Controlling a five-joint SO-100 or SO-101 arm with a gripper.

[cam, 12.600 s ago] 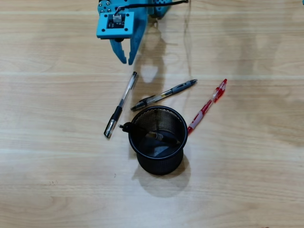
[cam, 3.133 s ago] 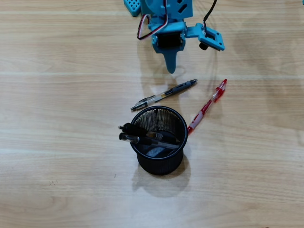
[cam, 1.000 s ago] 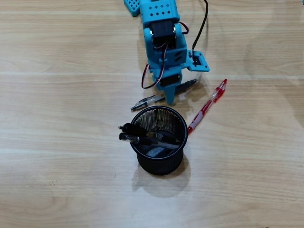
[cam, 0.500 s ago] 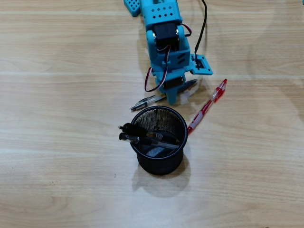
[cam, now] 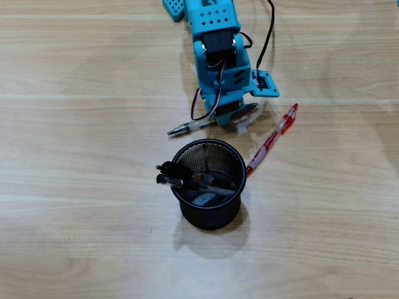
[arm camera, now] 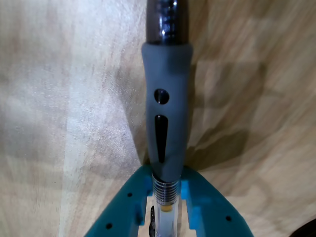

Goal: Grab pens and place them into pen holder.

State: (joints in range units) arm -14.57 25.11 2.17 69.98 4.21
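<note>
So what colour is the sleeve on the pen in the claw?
Grey, on the pen in the claw; clearest in the wrist view.

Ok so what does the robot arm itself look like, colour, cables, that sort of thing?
The arm is bright blue moulded plastic with a grid of small round holes on its top plate. Black servo motors sit inside the shell. A black cable and thin red and white wires run along it. The wrist view shows the claw in the same blue plastic with small holes.
</note>
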